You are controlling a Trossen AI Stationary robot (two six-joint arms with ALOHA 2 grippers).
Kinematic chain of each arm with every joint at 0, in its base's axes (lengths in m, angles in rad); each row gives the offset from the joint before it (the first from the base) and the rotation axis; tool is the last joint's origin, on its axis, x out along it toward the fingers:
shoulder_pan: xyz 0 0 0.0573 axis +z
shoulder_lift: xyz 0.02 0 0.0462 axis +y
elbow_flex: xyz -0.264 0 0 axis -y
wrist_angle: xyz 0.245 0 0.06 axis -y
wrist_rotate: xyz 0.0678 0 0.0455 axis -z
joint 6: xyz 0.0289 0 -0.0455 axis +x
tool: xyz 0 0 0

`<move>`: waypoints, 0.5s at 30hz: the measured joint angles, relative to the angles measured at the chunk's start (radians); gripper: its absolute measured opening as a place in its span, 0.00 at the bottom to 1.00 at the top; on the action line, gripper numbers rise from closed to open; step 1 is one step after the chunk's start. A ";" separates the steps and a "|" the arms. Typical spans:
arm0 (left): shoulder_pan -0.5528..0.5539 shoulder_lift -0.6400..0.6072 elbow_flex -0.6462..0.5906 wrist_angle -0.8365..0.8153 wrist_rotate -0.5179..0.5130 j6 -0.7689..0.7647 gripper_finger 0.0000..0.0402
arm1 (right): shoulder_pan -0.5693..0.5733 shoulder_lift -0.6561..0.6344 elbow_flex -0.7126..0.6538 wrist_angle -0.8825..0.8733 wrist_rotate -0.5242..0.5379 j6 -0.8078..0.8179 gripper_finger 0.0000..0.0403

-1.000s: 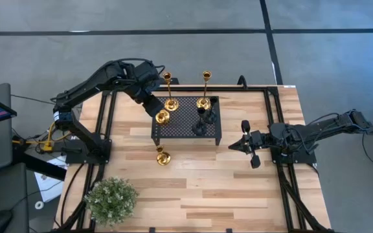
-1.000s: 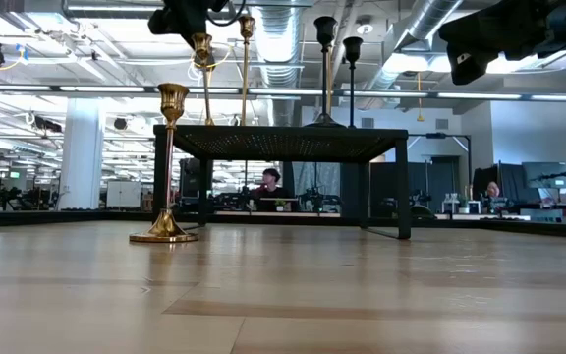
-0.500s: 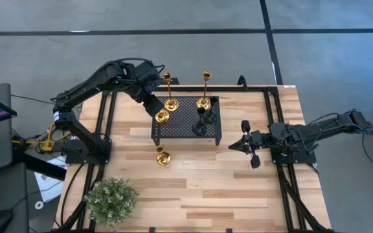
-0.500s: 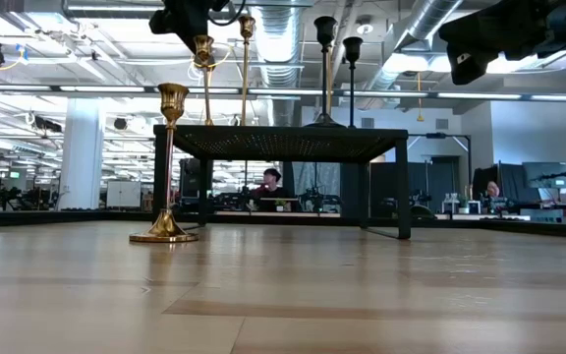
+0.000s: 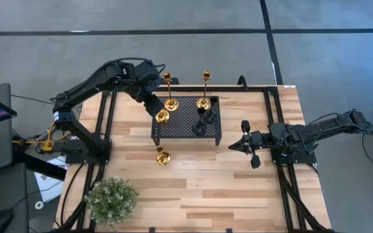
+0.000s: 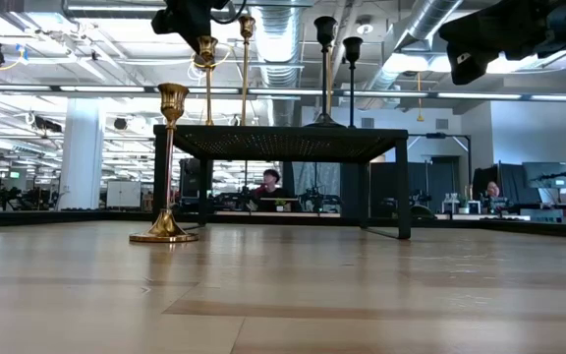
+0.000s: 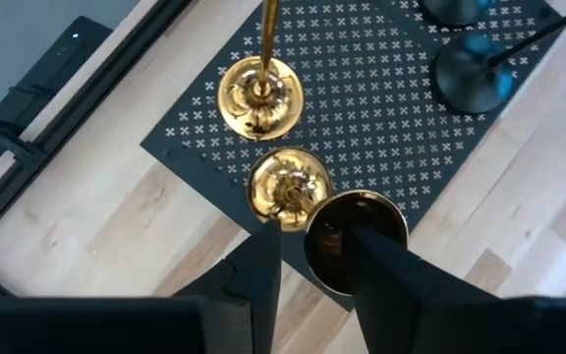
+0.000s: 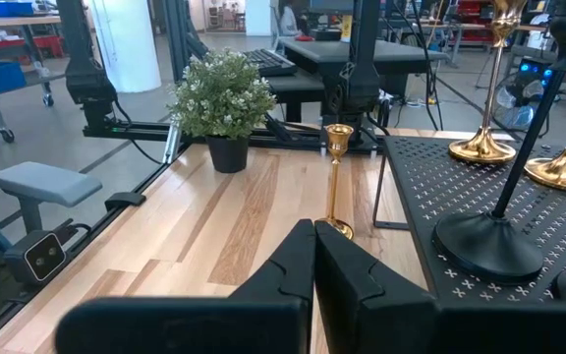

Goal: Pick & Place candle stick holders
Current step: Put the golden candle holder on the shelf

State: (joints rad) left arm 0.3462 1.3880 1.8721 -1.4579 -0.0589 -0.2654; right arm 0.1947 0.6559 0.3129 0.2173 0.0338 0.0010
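The black perforated stand (image 5: 186, 120) carries five candle stick holders. There are two tall gold ones (image 5: 171, 103) (image 5: 203, 102), a gold one at its near-left corner (image 5: 162, 116) and two black ones (image 5: 203, 111) (image 5: 198, 128). Another gold holder (image 5: 163, 156) stands on its round base on the table in front of the stand. My left gripper (image 7: 312, 236) is open and points down at the top of the corner holder. One finger is over the cup's mouth and the other is beside the cup (image 7: 357, 241). My right gripper (image 8: 314, 246) is shut and empty at the table's right. My left gripper comes from above at the cup (image 7: 322, 261) of the gold holder at the stand's near-left corner. One finger (image 7: 386, 270) covers part of the cup's mouth and the other (image 7: 258, 275) stands clear beside it. I cannot tell whether a finger touches the cup. The holder stands upright on its base (image 7: 290, 187).
A green potted plant (image 5: 111, 199) stands at the table's near-left corner. Open wood lies in front of the stand and between the stand and my right gripper (image 5: 246, 144). People sit at desks in the room beyond the table (image 6: 269, 182).
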 joint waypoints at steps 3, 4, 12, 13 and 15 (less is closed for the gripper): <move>0.000 0.000 0.000 0.001 0.011 0.005 0.27 | 0.000 0.000 0.000 0.000 0.000 0.000 0.00; 0.000 0.000 0.000 0.001 0.011 0.006 0.27 | 0.000 0.000 0.000 0.000 0.000 0.000 0.00; 0.000 -0.008 0.000 0.011 0.011 0.007 0.27 | -0.001 0.000 0.000 0.000 0.000 0.000 0.00; 0.000 -0.011 0.000 0.017 0.011 0.011 0.27 | 0.000 0.000 0.000 0.000 0.000 0.000 0.00; 0.000 -0.018 0.000 0.027 0.011 0.030 0.27 | 0.000 0.000 0.000 0.000 0.000 0.000 0.00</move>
State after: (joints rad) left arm 0.3462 1.3700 1.8725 -1.4308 -0.0483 -0.2356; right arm 0.1944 0.6559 0.3130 0.2169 0.0334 0.0010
